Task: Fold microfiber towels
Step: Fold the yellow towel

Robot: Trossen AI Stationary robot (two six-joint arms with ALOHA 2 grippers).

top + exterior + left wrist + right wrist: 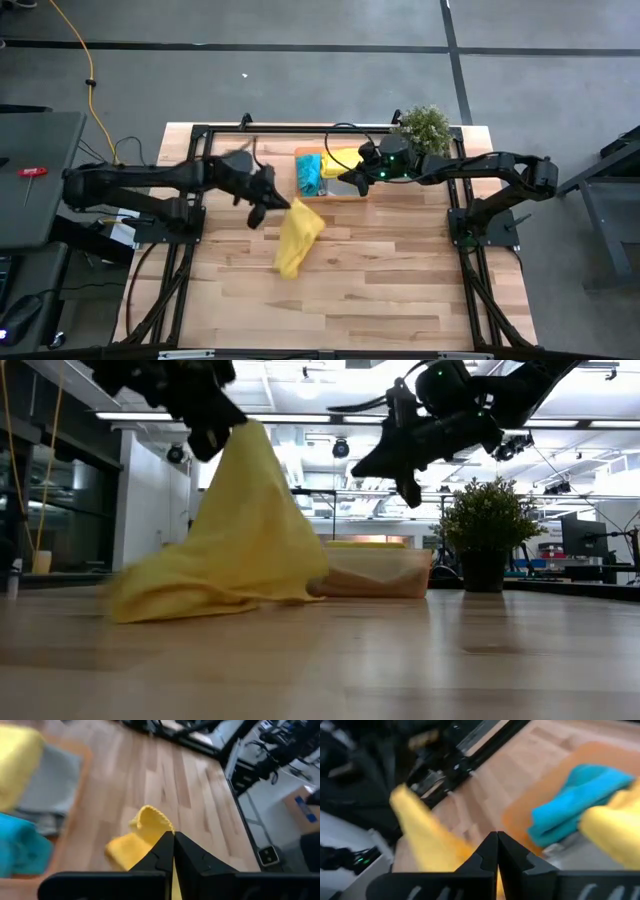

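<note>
Towel (296, 238), yellow, hangs from clamped left gripper (268, 208), trailing onto table (380, 270).

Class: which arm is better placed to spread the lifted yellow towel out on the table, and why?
Left. The left gripper already pinches the yellow towel, lifting one corner while the rest drapes onto the table. The right gripper hangs shut over the orange tray.

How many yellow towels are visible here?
2: one yellow towel hangs from the left pincer over the table; the other lies in the orange tray. More may be hidden.
</note>
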